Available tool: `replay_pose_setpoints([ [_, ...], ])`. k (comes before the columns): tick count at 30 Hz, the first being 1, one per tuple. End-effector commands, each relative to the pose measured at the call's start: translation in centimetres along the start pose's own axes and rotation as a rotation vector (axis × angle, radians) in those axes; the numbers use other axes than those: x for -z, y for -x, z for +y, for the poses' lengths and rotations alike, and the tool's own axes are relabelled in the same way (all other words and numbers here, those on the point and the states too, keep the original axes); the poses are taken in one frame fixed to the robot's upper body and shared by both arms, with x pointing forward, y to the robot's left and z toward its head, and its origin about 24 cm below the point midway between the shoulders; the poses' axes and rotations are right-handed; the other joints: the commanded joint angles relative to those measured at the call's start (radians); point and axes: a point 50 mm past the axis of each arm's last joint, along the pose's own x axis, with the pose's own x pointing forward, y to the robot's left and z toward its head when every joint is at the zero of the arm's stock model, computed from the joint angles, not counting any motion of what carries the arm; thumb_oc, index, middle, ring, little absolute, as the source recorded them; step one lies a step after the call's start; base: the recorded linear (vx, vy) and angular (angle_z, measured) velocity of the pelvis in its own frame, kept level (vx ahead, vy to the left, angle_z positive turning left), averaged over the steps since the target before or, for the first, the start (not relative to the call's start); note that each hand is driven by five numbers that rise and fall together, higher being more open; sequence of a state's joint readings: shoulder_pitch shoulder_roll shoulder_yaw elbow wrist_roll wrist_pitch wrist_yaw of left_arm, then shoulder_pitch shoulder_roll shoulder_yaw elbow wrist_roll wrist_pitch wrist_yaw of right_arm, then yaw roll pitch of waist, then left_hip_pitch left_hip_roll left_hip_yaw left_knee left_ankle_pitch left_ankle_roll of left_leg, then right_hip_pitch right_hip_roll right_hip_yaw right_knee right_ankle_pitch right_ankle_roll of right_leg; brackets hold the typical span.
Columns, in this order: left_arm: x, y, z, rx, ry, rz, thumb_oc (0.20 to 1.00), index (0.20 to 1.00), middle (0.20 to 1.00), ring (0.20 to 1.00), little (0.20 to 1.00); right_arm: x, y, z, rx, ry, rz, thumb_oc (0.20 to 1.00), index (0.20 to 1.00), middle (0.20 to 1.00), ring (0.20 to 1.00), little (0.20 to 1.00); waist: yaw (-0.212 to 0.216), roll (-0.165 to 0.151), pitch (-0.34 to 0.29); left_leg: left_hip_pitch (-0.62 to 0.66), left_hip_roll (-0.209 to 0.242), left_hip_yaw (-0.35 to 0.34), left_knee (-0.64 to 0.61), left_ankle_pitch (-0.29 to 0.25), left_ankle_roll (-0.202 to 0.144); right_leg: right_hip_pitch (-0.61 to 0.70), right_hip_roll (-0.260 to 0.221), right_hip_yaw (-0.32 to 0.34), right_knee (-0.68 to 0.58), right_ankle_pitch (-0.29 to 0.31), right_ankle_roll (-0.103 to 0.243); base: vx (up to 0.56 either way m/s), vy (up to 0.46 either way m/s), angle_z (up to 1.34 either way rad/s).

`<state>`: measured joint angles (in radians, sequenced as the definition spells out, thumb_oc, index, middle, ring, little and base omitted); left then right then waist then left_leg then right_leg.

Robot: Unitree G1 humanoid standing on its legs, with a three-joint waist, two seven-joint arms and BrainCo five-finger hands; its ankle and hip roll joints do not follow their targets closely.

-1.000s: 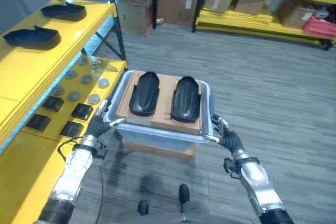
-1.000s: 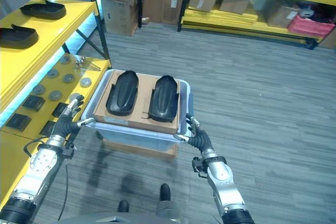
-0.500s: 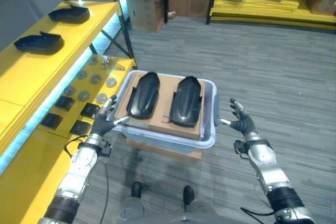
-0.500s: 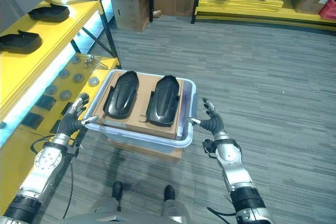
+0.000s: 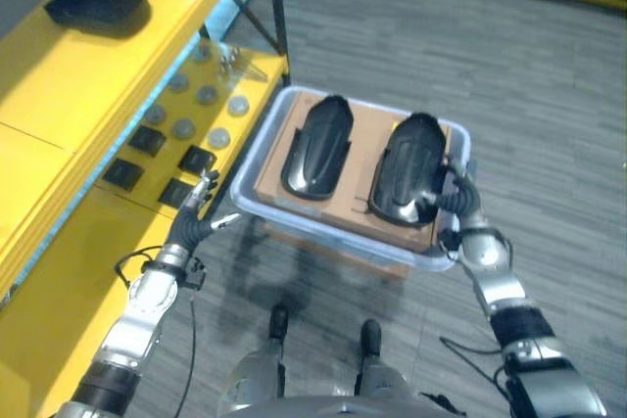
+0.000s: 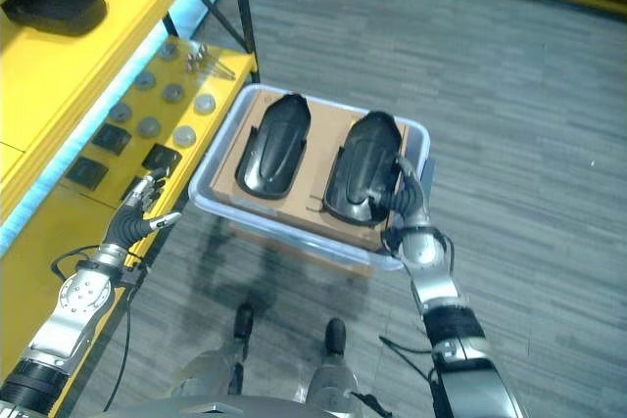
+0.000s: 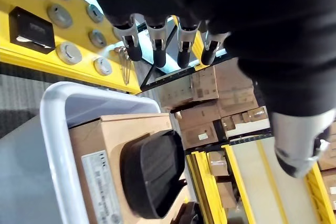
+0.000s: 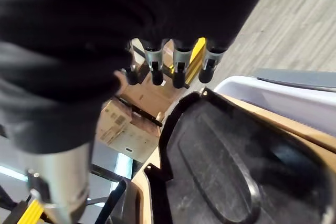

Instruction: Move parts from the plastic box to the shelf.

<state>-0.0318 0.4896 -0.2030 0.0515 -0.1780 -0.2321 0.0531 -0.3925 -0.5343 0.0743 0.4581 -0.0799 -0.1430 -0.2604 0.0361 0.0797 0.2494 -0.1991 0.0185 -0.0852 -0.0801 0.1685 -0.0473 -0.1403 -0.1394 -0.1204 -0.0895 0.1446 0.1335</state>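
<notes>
A pale plastic box (image 5: 257, 205) stands on the floor beside the yellow shelf (image 5: 69, 95). In it lies a closed cardboard box (image 5: 364, 134) carrying two black moulded parts, one on the left (image 5: 315, 147) and one on the right (image 5: 409, 168). My right hand (image 5: 456, 205) reaches over the box's right rim, its straight fingers (image 8: 177, 69) just above the right part (image 8: 220, 156). It is open. My left hand (image 5: 196, 217) hovers open a little off the box's left rim (image 7: 52, 129), holding nothing. Another black part (image 5: 98, 9) lies on the shelf's upper level.
The box rests on a brown carton (image 5: 333, 247). The lower shelf level holds round grey discs (image 5: 191, 110), black square pieces (image 5: 162, 159) and small metal bits (image 5: 235, 61). A black shelf post (image 5: 277, 2) rises behind the box. Grey floor spreads to the right.
The camera has dipped closer. My right hand has moved in from beside the box, over the rim, to the right part. My left hand has drawn slightly off the left rim.
</notes>
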Motion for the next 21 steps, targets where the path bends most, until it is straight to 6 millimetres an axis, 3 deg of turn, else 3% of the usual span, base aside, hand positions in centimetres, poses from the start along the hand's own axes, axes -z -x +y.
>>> replay_pose_setpoints([
  [1,-3.7,-2.3,0.2,-0.015,0.027,-0.207,1.0,1.0,1.0,1.0,1.0,-3.4,-2.3,-2.4,0.115,0.122,-0.155,1.0,1.0,1.0,1.0,1.0,0.008,-0.019,0.03,0.037,0.025,0.022,-0.007,-0.161,-0.014,0.0,-0.004,0.032,0.002,-0.117,0.0,-0.05,0.031,-0.03],
  [7,-4.9,-3.4,-0.5,-0.023,0.035,-0.262,1.0,1.0,1.0,1.0,1.0,-4.9,-4.1,-4.8,0.282,0.269,-0.184,1.0,1.0,1.0,1.0,1.0,0.017,-0.008,0.063,-0.021,0.018,0.024,-0.007,-0.141,-0.02,-0.049,-0.012,0.028,0.002,-0.104,0.005,-0.02,0.018,0.02],
  [12,-5.1,-3.7,-0.6,-0.044,0.036,-0.275,1.0,1.0,1.0,1.0,1.0,-4.8,-4.5,-6.5,0.42,0.347,-0.157,1.0,1.0,1.0,1.0,1.0,0.022,0.0,0.077,-0.038,0.013,0.02,-0.007,-0.136,-0.021,-0.06,-0.013,0.024,0.002,-0.101,0.009,0.0,0.003,0.02],
  [16,-5.0,-3.8,-0.4,-0.064,0.037,-0.27,1.0,1.0,1.0,1.0,1.0,-3.8,-4.8,-6.8,0.436,0.304,-0.087,1.0,1.0,1.0,1.0,1.0,0.024,-0.001,0.087,-0.051,0.008,0.016,-0.007,-0.134,-0.02,-0.072,-0.015,0.024,0.002,-0.095,0.011,-0.01,0.006,0.05],
  [21,-5.0,-3.5,-0.1,-0.069,0.045,-0.271,1.0,1.0,1.0,1.0,1.0,-1.5,-5.8,-5.8,0.33,0.272,0.08,1.0,1.0,1.0,1.0,1.0,0.041,0.0,0.1,-0.072,0.004,0.017,-0.007,-0.125,-0.021,-0.094,-0.018,0.022,0.002,-0.085,0.012,-0.01,-0.004,0.02],
])
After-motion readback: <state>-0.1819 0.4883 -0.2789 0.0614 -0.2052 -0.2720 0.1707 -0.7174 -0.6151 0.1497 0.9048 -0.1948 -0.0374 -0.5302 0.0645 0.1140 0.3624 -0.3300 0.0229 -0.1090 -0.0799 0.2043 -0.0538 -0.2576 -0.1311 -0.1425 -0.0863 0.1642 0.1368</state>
